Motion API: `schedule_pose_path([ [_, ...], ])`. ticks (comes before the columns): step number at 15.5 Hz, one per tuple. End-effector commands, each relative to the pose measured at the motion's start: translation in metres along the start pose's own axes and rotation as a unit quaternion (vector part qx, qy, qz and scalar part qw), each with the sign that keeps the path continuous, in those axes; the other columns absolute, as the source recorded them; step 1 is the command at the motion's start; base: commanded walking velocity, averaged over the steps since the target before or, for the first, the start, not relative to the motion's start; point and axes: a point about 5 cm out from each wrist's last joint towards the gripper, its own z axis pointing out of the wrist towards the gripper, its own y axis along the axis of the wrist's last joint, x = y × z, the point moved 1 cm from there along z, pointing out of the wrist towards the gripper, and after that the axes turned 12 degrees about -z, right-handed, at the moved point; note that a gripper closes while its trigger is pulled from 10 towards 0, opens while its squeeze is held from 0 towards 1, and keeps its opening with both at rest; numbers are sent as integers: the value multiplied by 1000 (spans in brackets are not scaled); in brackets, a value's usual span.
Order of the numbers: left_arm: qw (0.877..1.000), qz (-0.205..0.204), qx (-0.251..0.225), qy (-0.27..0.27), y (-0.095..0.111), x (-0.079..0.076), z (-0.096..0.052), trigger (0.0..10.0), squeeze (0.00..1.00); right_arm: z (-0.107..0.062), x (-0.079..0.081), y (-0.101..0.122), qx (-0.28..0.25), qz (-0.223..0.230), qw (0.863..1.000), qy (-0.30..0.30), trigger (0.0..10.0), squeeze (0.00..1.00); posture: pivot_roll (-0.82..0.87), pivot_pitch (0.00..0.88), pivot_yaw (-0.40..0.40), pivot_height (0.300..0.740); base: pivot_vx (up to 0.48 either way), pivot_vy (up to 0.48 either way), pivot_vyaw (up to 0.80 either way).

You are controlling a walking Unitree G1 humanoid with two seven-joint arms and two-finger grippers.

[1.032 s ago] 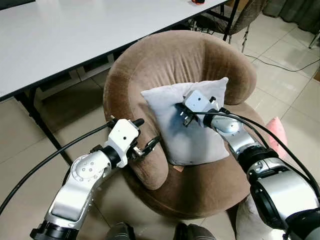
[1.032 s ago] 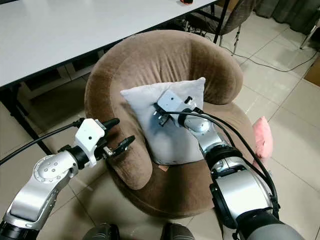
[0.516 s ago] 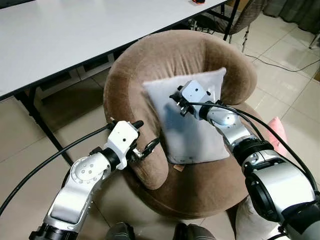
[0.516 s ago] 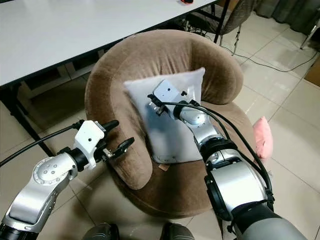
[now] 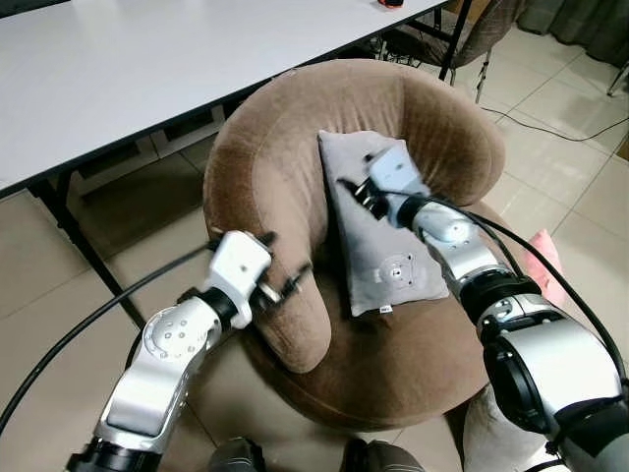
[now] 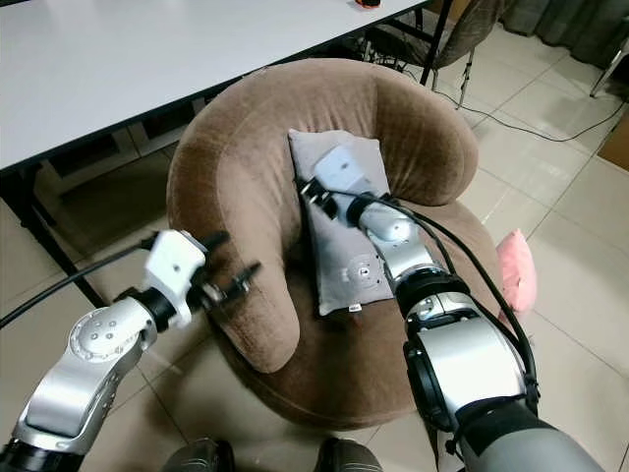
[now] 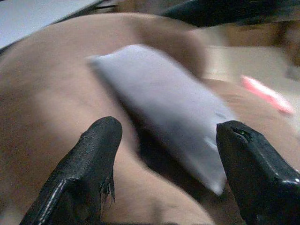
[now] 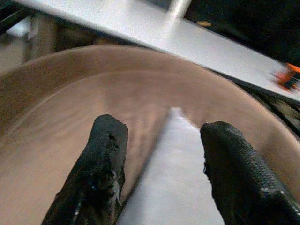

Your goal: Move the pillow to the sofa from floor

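Brown upholstery: the sofa (image 5: 295, 128), a round tub chair with a curved back, stands on the tiled floor (image 5: 59, 285).
Tabletop (image 5: 147, 59): white, along the far left, its edge passing just behind the sofa's back.
Left gripper (image 5: 277, 265): beside the sofa's left armrest, fingers spread and holding nothing; the left wrist view looks between its two black fingers (image 7: 89, 164) toward the pillow.
Pillow (image 5: 378, 251): grey, on the sofa seat, leaning with its upper end against the backrest; a round mark and a small tag show near its lower end.
Right gripper (image 5: 356, 193): at the pillow's upper part, fingers apart and released; in the right wrist view the pillow's corner lies between the two fingers (image 8: 101, 159), with no visible clamping.
Pink object (image 5: 545, 261): on the floor, just right of the sofa.
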Motion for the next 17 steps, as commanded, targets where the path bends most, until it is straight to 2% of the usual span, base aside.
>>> schedule_pose_path([
  [1, 997, -12, 3, 78, -5, 20, -6, 10000, 0, -9, -5, -12, 11, 65, 996, -67, 10000, 0, 17, 96, -41, 740, 0, 0, 0],
  [3, 994, -2, 2, 108, -6, 27, -12, 10000, 0, -20, -1, -28, 36, 94, 990, -100, 10000, 0, 21, 87, -42, 740, 0, 0, 0],
  [5, 992, 23, -6, 127, -2, 31, -16, 10000, 0, -48, 13, -45, 62, 144, 979, -130, 10000, 0, 19, 77, -38, 740, 0, 0, 0],
  [7, 990, 29, -12, 141, 0, 33, -15, 10000, 0, -72, 17, -56, 94, 138, 972, -167, 10000, 0, 9, 72, -26, 740, 0, 0, 0],
  [8, 988, 35, -18, 152, 2, 34, -16, 10000, 0, -91, 23, -62, 120, 135, 968, -176, 10000, 0, 3, 67, -21, 740, 0, 0, 0],
  [9, 986, 33, -21, 160, 2, 35, -17, 10000, 0, -100, 26, -61, 123, 148, 963, -187, 10000, 0, -3, 66, -15, 740, 0, 0, 0],
  [10, 985, 29, -30, 169, 4, 35, -18, 10000, 0, -116, 28, -52, 123, 177, 951, -222, 10000, 0, -14, 59, -2, 740, 0, -371, 0],
  [11, 985, 28, -33, 170, 4, 35, -19, 10000, 0, -123, 27, -49, 130, 176, 945, -242, 10000, 0, -16, 58, -1, 740, 0, -371, 0],
  [13, 985, 24, -41, 164, 5, 31, -18, 10000, 0, -135, 41, -41, 134, 197, 943, -231, 10000, 0, -27, 41, 10, 740, 0, -446, 0],
  [15, 985, 22, -46, 163, 6, 31, -14, 10000, 0, -137, 45, -36, 133, 212, 939, -235, 10000, 0, -29, 33, 11, 740, 0, -454, 0],
  [17, 986, 24, -50, 160, 8, 30, -11, 10000, 0, -135, 45, -31, 132, 204, 941, -236, 10000, 0, -29, 25, 9, 740, 0, -450, 0],
])
